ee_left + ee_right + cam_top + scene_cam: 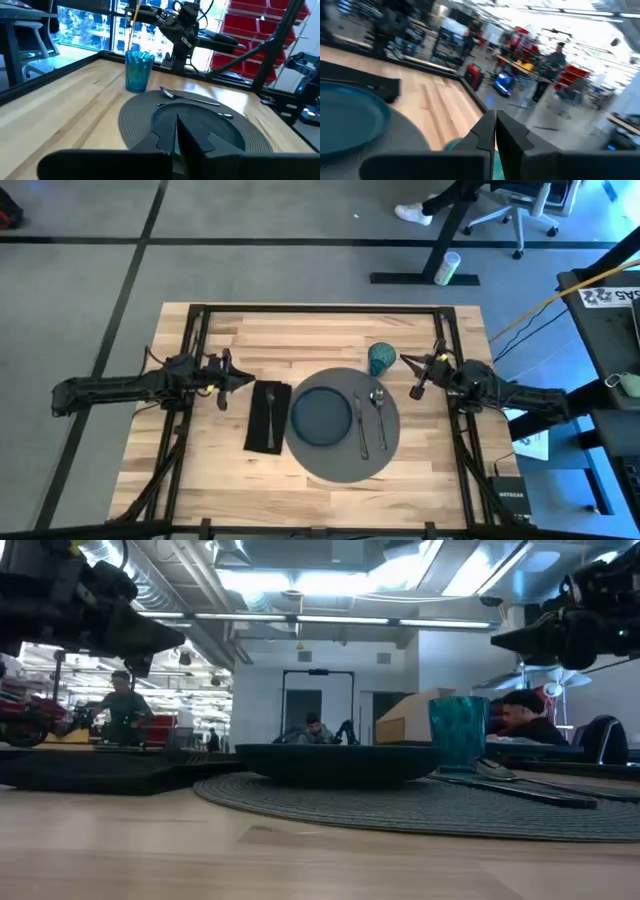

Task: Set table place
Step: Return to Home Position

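Risk: right gripper (pixel 418 387), fingers together and empty, hangs just beside the teal cup (pixel 381 358) at the placemat's (pixel 340 468) rim, so a careless retreat could tip it. Left gripper (pixel 238 380), also closed on nothing, sits near the napkin (pixel 262 435) and fork (pixel 271 412). Cup looks empty and upright, plate (pixel 321 416) bare on the placemat mid-table, knife (pixel 361 425) and spoon (pixel 379 412) beside it.

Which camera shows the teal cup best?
Left wrist view: the small teal cup stands whole and upright. High view shows its rim from above, low view its side, right wrist view just a sliver.
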{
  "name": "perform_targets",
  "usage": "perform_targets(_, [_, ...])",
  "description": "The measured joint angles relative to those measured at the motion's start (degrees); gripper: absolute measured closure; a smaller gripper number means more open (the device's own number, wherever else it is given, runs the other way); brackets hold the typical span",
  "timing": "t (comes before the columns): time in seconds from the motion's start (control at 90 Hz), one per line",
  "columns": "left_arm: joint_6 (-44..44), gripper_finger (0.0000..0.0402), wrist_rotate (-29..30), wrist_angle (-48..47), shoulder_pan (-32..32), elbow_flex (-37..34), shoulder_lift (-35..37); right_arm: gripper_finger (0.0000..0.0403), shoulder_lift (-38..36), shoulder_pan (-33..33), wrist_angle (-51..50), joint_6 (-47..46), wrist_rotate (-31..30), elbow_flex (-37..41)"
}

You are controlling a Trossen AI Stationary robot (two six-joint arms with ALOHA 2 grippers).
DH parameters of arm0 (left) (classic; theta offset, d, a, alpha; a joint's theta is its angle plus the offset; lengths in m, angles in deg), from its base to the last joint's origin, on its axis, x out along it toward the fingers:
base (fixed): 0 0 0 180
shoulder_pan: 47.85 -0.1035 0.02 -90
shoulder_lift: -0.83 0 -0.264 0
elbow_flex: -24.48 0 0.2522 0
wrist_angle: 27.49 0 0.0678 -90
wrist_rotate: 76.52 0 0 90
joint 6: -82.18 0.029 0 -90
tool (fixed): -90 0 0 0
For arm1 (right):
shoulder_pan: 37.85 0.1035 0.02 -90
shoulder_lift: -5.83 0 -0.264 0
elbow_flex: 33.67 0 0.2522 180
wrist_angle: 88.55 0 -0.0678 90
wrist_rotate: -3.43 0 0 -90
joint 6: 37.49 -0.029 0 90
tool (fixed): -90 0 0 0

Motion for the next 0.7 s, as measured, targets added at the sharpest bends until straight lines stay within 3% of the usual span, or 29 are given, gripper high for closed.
perform_targets(0.189, [-0.1, 0.0402, 3.6, -1.1, -1.0, 0.0, -0.1, 0.0403, 0.2, 0.0, -0.4, 1.0, 2.6, 0.0])
perform_targets(0.511, [-2.1, 0.0402, 14.7, -6.4, -2.5, 0.0, -0.1, 0.0403, 3.7, 0.0, -0.6, 3.9, 3.2, 0.0])
perform_targets(0.7, [-1.5, 0.0402, 17.3, -7.2, -2.5, 0.0, -0.1, 0.0403, 5.8, 0.0, -0.5, 4.0, 3.2, 0.0])
